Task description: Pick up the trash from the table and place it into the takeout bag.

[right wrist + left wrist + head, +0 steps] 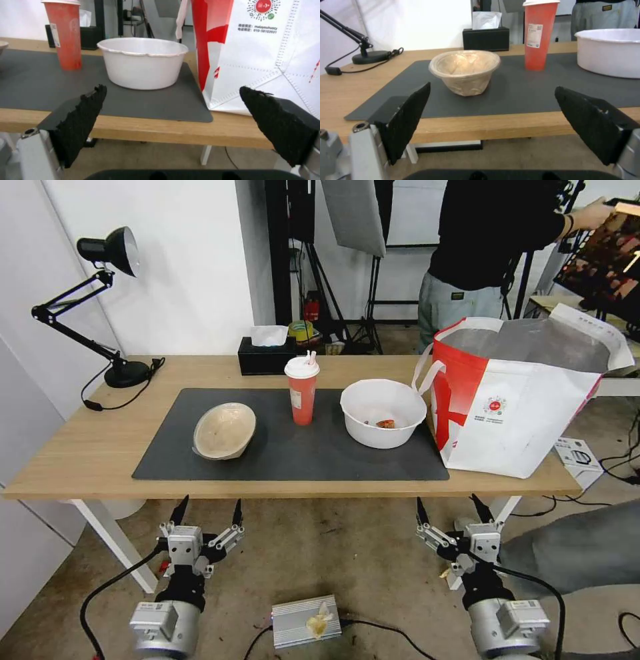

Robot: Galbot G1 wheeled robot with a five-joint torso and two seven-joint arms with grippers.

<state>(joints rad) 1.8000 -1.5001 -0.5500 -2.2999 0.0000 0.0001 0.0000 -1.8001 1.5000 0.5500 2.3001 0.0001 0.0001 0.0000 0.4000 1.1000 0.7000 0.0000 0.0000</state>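
From the head camera, the table (87, 453) carries a dark grey mat (300, 457) with three pieces of trash in a row. The beige paper bowl (225, 431) lies tipped on the mat's left part, its covered mouth facing up and toward the robot. The red cup (302, 391) stands upright at the middle with its white lid on, its long axis vertical. The white plastic bowl (383, 413) sits upright to the right, with red scraps at its bottom. Just beside it, at the table's right end, the takeout bag (520, 400) stands with its mouth open, the silver lining visible inside. A black tissue box (267, 355) rests behind the cup. The left gripper (207, 512) and right gripper (455, 508) hang below the table's near edge, both spread wide and holding nothing.

The left wrist camera looks level across the mat: the beige paper bowl (465, 71) rests tilted, its film-covered top leaning toward the camera. The cup (539, 35) and the rim of the white plastic bowl (610, 51) stand beyond.

The right wrist camera faces the white plastic bowl (143, 62), whose contents are hidden by its wall. The bag (266, 55) shows its round red logo.
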